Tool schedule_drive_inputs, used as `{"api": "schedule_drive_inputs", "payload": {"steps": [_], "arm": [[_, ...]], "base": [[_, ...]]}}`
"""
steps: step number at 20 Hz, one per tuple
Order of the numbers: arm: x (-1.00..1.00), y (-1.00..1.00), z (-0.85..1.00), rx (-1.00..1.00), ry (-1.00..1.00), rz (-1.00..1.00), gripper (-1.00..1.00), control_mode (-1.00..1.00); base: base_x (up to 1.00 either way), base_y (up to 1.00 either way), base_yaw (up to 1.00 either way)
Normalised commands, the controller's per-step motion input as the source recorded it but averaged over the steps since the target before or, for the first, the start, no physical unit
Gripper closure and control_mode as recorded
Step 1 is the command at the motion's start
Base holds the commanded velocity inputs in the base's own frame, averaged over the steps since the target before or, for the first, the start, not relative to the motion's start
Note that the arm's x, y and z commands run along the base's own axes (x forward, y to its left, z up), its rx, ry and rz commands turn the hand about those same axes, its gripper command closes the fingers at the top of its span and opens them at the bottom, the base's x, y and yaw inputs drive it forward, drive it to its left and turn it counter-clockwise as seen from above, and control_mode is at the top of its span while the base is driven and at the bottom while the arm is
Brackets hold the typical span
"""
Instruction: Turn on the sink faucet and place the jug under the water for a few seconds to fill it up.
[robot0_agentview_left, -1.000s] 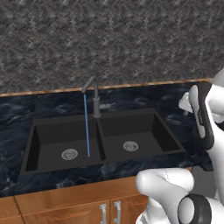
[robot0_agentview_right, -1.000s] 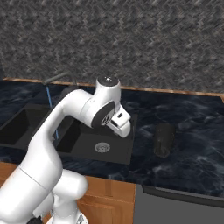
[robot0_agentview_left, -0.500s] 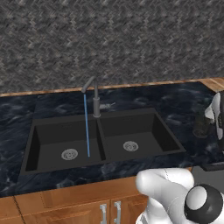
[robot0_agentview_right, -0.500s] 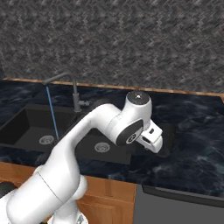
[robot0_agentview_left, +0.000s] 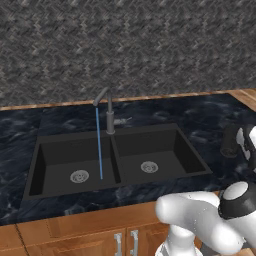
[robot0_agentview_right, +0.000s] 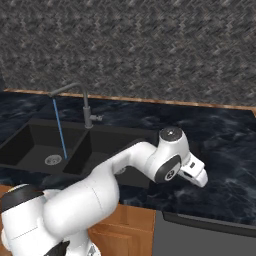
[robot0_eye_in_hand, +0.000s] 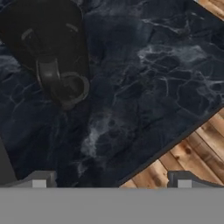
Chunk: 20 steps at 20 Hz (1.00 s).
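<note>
On the veined dark marble counter (robot0_eye_in_hand: 144, 87) stands the dark cylindrical jug (robot0_eye_in_hand: 48, 48), below the wide-open, empty hand (robot0_eye_in_hand: 111, 181).

The white arm rises from the base, bends at a dark-jointed elbow and reaches out to the right, its wrist angled downward. The claw (robot0_eye_in_hand: 112, 181) faces down, its 2 grey fingertips (robot0_eye_in_hand: 39, 180) set wide apart at full spread, with nothing held between them.

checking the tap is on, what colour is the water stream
Bright blue water, thin and straight, clearest in the left base view.
</note>
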Motion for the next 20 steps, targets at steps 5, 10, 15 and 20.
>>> {"api": "schedule_drive_inputs", "payload": {"steps": [5,10,15,20], "arm": [[0.43,-0.07,-0.21,-0.02,-0.01,-0.09,-1.00,-1.00],[0.06,0.00,0.00,0.00,-0.01,0.02,-1.00,-1.00],[0.00,0.00,0.01,0.00,0.00,0.08,-1.00,-1.00],[0.16,0.00,0.01,0.00,0.00,0.06,-1.00,-1.00]], "base": [[0.00,0.00,0.00],[0.00,0.00,0.00],[0.00,0.00,0.00],[0.00,0.00,0.00]]}}
